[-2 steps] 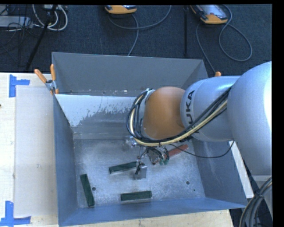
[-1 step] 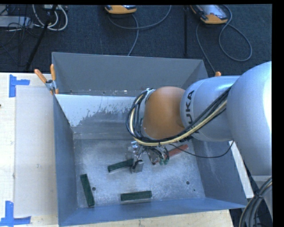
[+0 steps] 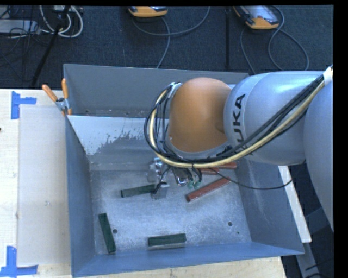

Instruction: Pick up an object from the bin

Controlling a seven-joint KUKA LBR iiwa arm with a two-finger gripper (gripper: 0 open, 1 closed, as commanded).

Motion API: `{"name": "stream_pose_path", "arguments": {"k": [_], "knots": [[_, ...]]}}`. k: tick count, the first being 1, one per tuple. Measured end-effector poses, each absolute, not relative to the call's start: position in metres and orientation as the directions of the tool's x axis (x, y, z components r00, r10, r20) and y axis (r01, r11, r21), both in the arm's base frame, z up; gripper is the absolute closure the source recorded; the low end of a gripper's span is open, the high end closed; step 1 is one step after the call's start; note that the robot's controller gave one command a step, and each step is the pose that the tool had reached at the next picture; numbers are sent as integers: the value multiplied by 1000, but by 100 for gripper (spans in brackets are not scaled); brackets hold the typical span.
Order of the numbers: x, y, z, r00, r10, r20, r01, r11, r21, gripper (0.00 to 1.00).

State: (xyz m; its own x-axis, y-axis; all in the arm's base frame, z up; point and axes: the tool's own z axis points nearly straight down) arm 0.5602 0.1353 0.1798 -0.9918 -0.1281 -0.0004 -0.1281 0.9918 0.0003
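1. Dk green flat bar (image 3: 106,232): front-left of bin (image 3: 109,89), lying roughly along left wall, well apart from other items.
2. Dk green block (image 3: 167,240): front centre, flat, lengthwise along front wall, near it.
3. Reddish-brown stick (image 3: 207,190): right of centre, lying at a slant.
4. 2nd reddish stick (image 3: 224,165): just behind no. 3, mostly hidden.
5. Dark floor (image 3: 109,43) behind bin; tangle of cables (image 3: 65,21) top left.
6. Orange-and-grey device (image 3: 148,10) at top edge, 2nd device (image 3: 261,16) to its right; both cut off, kind unclear.
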Motion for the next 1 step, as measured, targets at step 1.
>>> {"name": "stream_pose_path", "arguments": {"k": [1], "knots": [[534, 153, 333, -989, -146, -10, -146, 989, 1, 100]]}}
